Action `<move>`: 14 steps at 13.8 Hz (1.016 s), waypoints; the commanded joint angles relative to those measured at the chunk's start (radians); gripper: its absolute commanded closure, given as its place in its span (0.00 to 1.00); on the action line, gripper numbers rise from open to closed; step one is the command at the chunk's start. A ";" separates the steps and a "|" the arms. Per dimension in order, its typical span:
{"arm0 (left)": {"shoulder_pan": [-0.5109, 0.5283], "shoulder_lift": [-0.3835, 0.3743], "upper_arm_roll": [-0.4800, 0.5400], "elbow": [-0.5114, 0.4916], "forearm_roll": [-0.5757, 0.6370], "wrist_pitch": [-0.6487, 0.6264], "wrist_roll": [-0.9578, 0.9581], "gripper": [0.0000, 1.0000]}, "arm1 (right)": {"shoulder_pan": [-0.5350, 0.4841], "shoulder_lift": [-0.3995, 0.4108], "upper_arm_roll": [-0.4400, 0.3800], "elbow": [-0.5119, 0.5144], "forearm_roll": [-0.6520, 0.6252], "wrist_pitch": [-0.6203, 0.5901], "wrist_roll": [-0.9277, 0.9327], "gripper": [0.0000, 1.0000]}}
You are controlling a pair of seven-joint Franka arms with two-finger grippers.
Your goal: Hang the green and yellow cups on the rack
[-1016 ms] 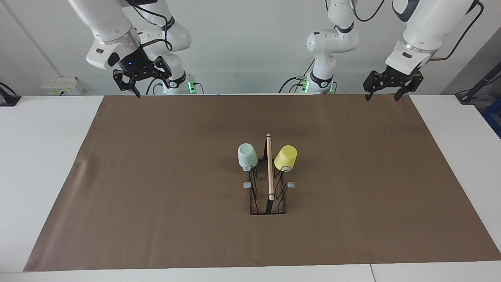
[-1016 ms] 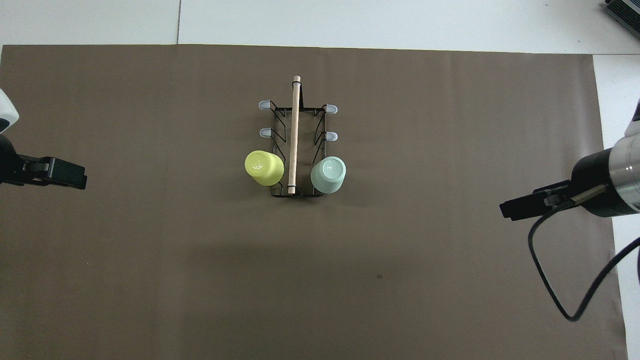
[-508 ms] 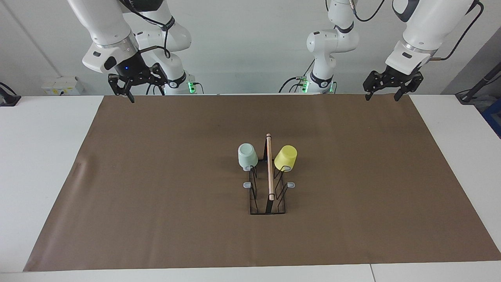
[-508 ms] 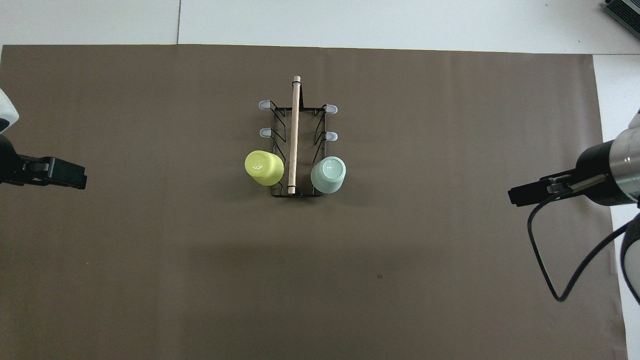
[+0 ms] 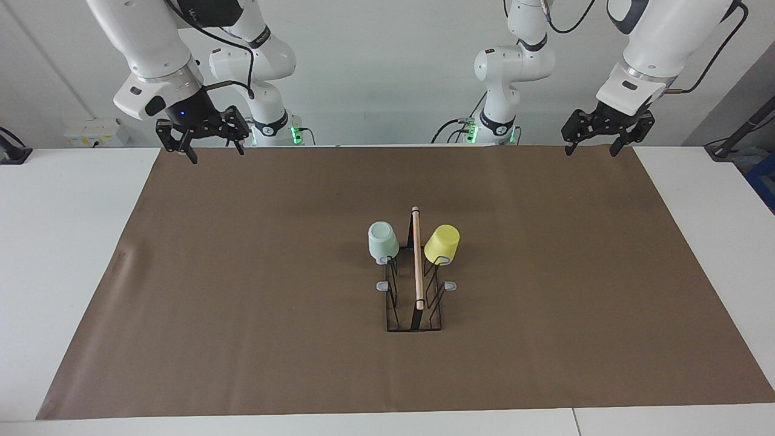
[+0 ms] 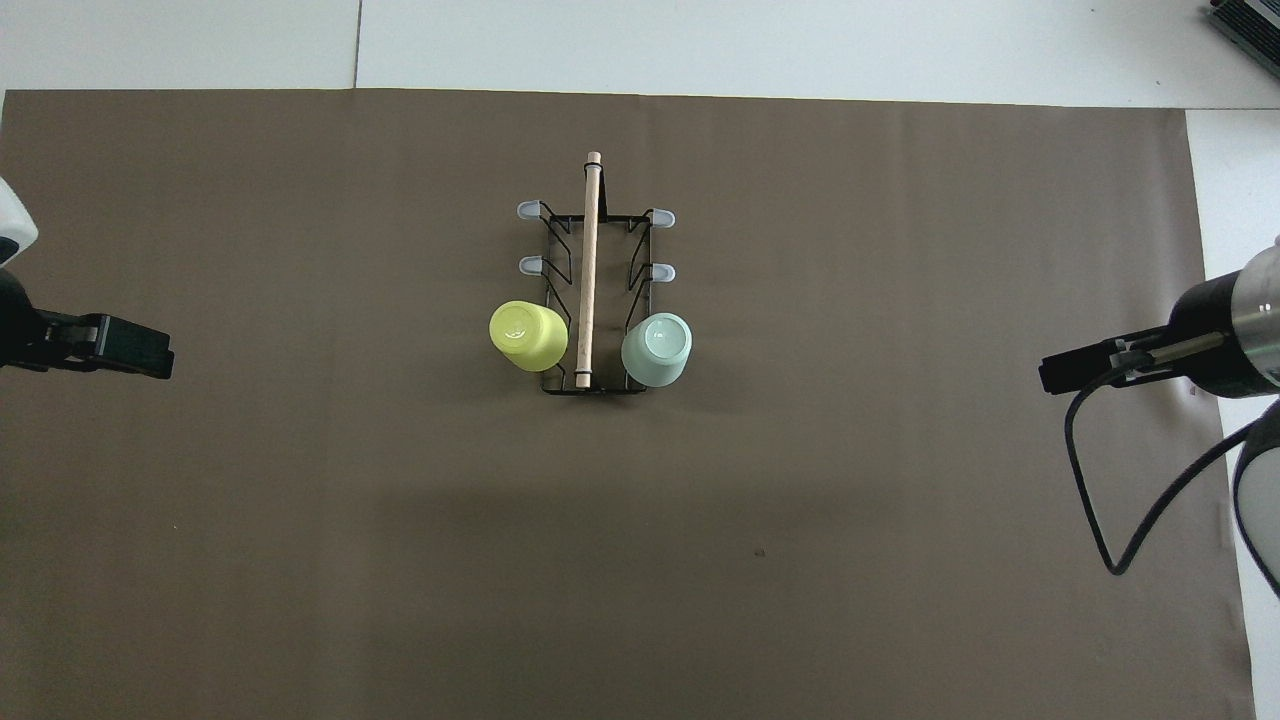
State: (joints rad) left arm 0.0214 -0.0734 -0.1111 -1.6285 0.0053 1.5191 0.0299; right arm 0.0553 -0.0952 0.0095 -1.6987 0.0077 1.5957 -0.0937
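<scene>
The black wire rack (image 5: pixel 415 303) (image 6: pixel 593 300) with its wooden rod stands mid-mat. A pale green cup (image 5: pixel 382 241) (image 6: pixel 657 350) hangs upside down on the prong nearest the robots on the right arm's side. A yellow cup (image 5: pixel 442 244) (image 6: pixel 528 336) hangs the same way on the matching prong on the left arm's side. My right gripper (image 5: pixel 204 148) (image 6: pixel 1062 372) hovers open and empty over the mat's right side. My left gripper (image 5: pixel 601 143) (image 6: pixel 140 352) waits open and empty over the mat's left side.
A brown mat (image 5: pixel 242 290) covers most of the white table (image 5: pixel 60 242). The rack's other prongs (image 5: pixel 382 285) carry nothing. A black cable (image 6: pixel 1100 500) loops below the right wrist.
The right gripper has drawn away from the rack toward its own end of the table and turned squarer. The left arm, the cups and the rack have not moved.
</scene>
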 commanded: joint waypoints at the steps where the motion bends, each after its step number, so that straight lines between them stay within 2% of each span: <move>1: 0.012 -0.003 -0.007 0.003 -0.013 -0.014 0.010 0.00 | -0.028 0.015 0.018 -0.001 -0.023 0.030 0.022 0.00; 5: 0.012 -0.003 -0.007 0.003 -0.013 -0.016 0.010 0.00 | -0.040 0.058 0.020 0.053 -0.025 0.020 0.020 0.00; 14: 0.012 -0.003 -0.007 0.003 -0.013 -0.014 0.010 0.00 | -0.063 0.058 0.020 0.053 -0.023 0.020 0.022 0.00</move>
State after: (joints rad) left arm 0.0214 -0.0734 -0.1111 -1.6285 0.0053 1.5189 0.0299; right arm 0.0126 -0.0512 0.0101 -1.6685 0.0075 1.6167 -0.0923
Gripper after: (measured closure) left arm 0.000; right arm 0.000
